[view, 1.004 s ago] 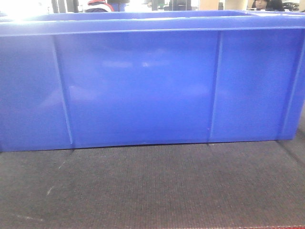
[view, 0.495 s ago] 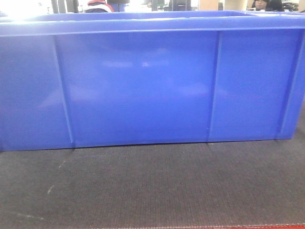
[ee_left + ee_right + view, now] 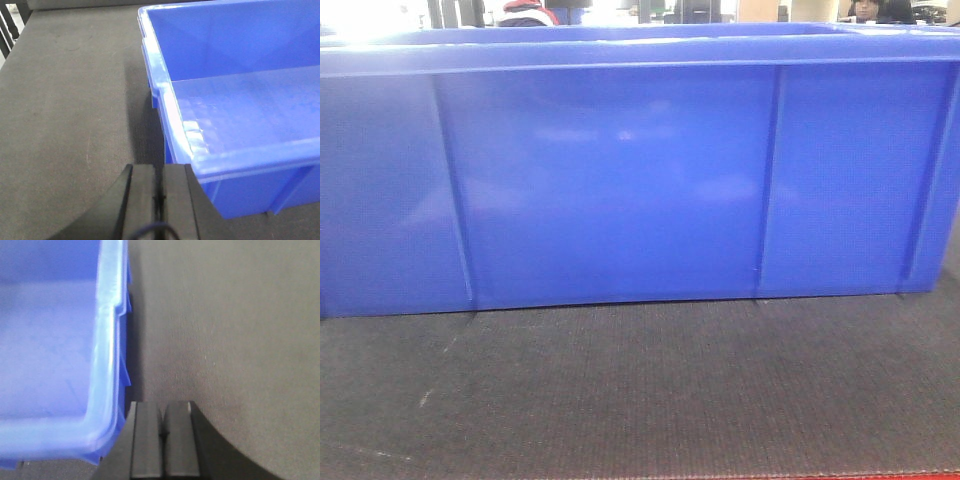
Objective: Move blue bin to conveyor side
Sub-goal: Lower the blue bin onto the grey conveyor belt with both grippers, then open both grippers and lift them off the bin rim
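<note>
Left fingers (image 3: 159, 192): pressed together, holding nothing, just outside the blue bin (image 3: 240, 115) near its corner rim | Right fingers (image 3: 162, 432): pressed together, holding nothing, beside the bin's opposite end wall | Blue bin: upright, resting on the conveyor (image 3: 640, 390), long ribbed wall toward front camera | Conveyor: dark ribbed belt, red edge strip (image 3: 820, 474) nearest camera.

Left gripper (image 3: 159, 192) and right gripper (image 3: 164, 430) fingers closed together.

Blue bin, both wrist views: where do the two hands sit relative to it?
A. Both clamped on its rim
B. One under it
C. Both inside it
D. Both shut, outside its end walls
D: the left hand and right hand are shut on nothing, each beside the blue bin over the conveyor.
</note>
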Tool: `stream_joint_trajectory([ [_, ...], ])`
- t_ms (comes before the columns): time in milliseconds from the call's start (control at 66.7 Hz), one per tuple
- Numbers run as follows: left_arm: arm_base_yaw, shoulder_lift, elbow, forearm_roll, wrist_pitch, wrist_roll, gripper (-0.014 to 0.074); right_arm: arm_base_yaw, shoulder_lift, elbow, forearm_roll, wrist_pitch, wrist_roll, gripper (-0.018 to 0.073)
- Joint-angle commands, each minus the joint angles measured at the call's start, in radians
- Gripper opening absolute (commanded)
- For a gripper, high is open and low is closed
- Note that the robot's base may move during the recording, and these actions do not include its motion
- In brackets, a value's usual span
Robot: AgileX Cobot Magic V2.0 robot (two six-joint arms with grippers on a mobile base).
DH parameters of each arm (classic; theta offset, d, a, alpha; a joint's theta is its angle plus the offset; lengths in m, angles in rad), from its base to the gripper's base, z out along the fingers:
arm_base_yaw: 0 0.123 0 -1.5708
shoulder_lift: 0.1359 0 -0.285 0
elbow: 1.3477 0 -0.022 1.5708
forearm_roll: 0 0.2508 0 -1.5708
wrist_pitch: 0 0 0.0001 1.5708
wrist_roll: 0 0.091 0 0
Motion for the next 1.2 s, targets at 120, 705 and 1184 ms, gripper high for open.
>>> stream_joint_trajectory([
  [120, -0.004, -0.161, 0.099, -0.001, -0.064, -0.012, 0.0004, -0.007, -0.305, 0.203, -0.018, -0.142, -0.039, -0.0088],
  [705, -0.004, -0.267, 0.126, 0.001, -0.046, -0.012, 0.0004, -0.007, -0.859, 0.397, -0.018, -0.146, -0.042, -0.0088],
  [1184, -0.004, -0.267, 0.126, 0.001, -0.046, -0.012, 0.0004, -0.007, -0.859, 0.397, -0.018, -0.151, -0.042, -0.0088],
])
